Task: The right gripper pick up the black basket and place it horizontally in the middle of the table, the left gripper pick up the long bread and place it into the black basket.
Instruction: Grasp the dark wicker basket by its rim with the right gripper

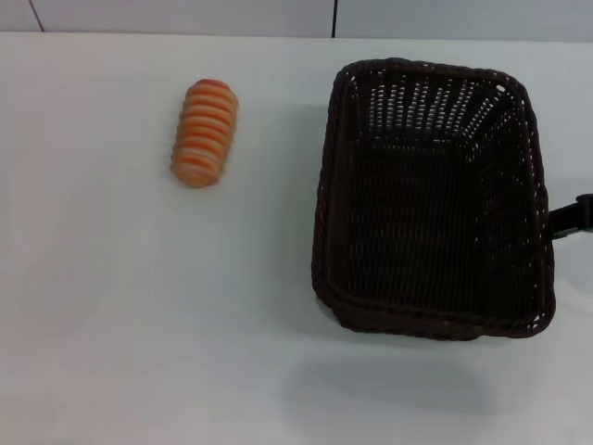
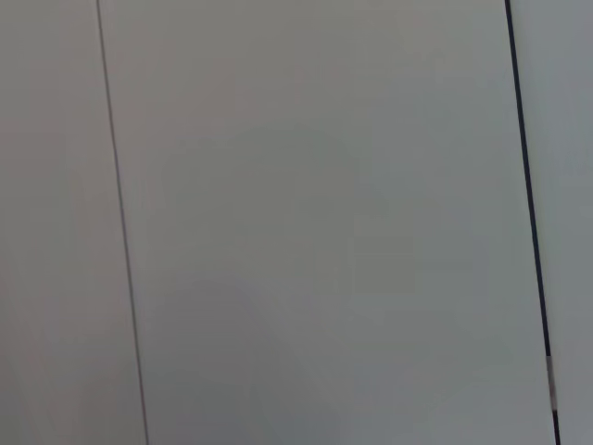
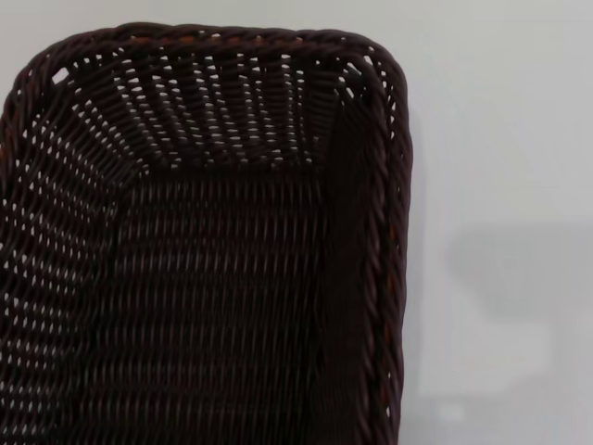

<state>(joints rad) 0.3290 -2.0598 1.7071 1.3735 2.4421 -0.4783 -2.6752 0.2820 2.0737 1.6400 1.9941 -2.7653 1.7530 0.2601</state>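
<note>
Right pincer: our black matte right pincer point(image 1: 576, 219) shows only as a dark sliver at the head view's right edge, against the outer right wall of the basket; we cannot tell whether it is open or closed.
Left pincer: out of sight; its wrist camera shows only pale panels with thin seams, so we judge that arm parked away from the work.
Basket: the large rectangular dark woven wicker basket point(image 1: 434, 197) sits empty on the right half of the plain white counter point(image 1: 139, 334), long axis running away from us, one near corner seeming slightly raised; it is not yet turned crosswise in the middle.
Why so held: a hold on the right rim, we judge, would let us swing the basket centreward without crossing the bread.
Bread: the small oblong orange loaf with pale cream ridges point(image 1: 204, 132) lies on the left, well apart from the basket, untouched.
Edges: the braided rim point(image 3: 389, 232) stands clear in the right wrist view, bare counter just beside it.
Open room: bare counter lies between loaf and basket and across the near side, room enough to turn the basket, in our judgement.
</note>
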